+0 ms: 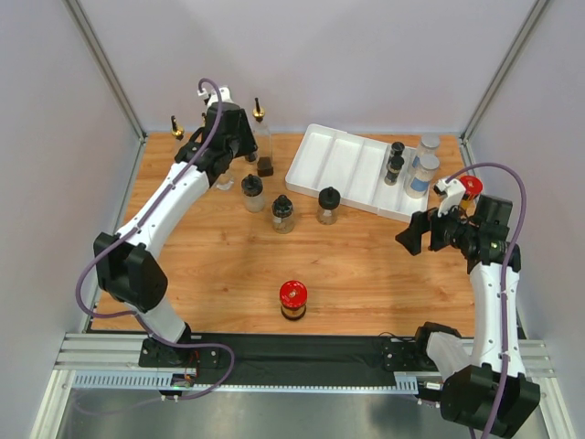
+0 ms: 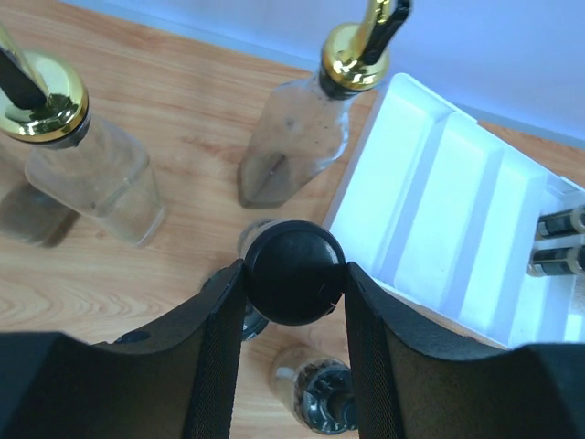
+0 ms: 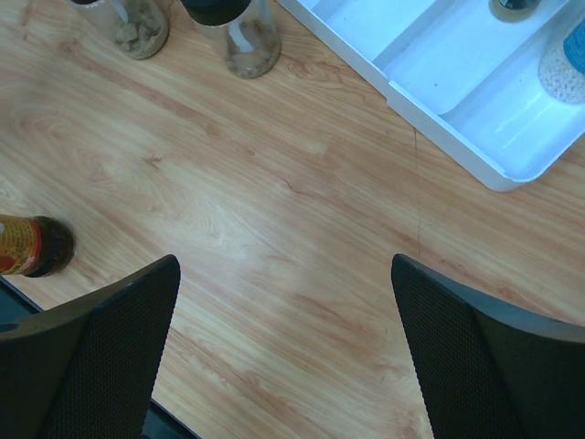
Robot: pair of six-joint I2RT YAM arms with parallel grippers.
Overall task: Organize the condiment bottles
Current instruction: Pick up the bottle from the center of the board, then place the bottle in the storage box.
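Light: bright, even, from above; you get short soft shadows on the table (image 1: 366, 265) in front of the white tray (image 1: 340, 163). Glare: tray nearly washed out in your wrist views; glints on the tall bottle (image 2: 292, 137) left of it. Focus: nearest foreground soft.

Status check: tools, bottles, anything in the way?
Left tool shut on black-capped jar. Right tool open, empty, over the table. Four bottles in white tray, rest outside. Pourer bottles stand close around left tool.

Spotted a white divided tray (image 2: 430, 192) just right of the left gripper (image 2: 294, 279), close beside it. Saw wooden table (image 3: 274, 183) directly beneath the right gripper (image 3: 284, 270), tray corner ahead and to its right. Noted pale walls (image 1: 320, 55) well beyond both grippers.
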